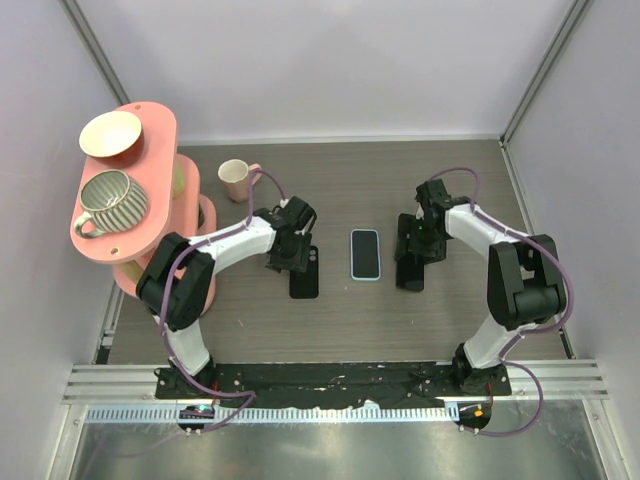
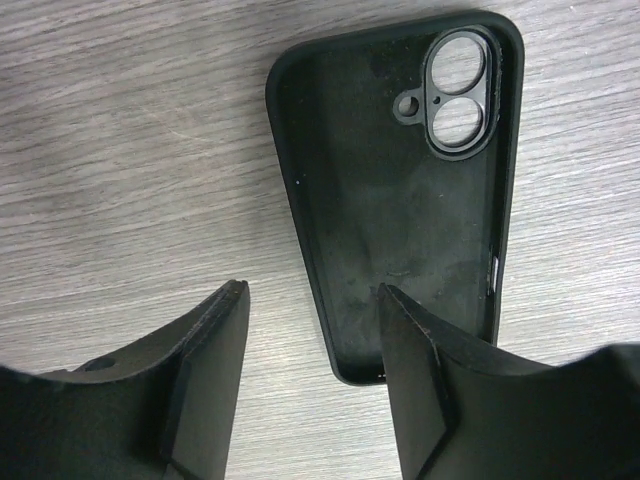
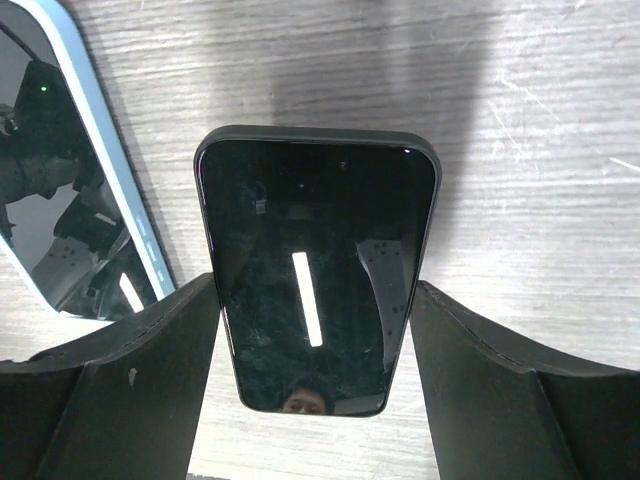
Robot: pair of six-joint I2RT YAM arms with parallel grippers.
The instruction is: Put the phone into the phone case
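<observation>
The light-blue-rimmed phone (image 1: pixel 365 254) lies screen up in the middle of the table; its edge also shows in the right wrist view (image 3: pixel 60 170). The black phone case (image 1: pixel 304 279) lies open side up to its left, camera cutout at the far end (image 2: pixel 400 180). My left gripper (image 1: pixel 292 250) (image 2: pixel 312 290) is open just above the case's near end, one finger over its inside and the other over bare table. My right gripper (image 1: pixel 415 250) (image 3: pixel 315 285) is closed on the sides of a second, all-black glossy phone (image 3: pixel 310 270) to the right of the blue one.
A pink two-tier rack (image 1: pixel 150 130) at the left back holds a cream bowl (image 1: pixel 110 133) and a striped mug (image 1: pixel 112 198). A cream cup (image 1: pixel 234 179) stands behind the left gripper. Grey walls close in the wooden table (image 1: pixel 350 320).
</observation>
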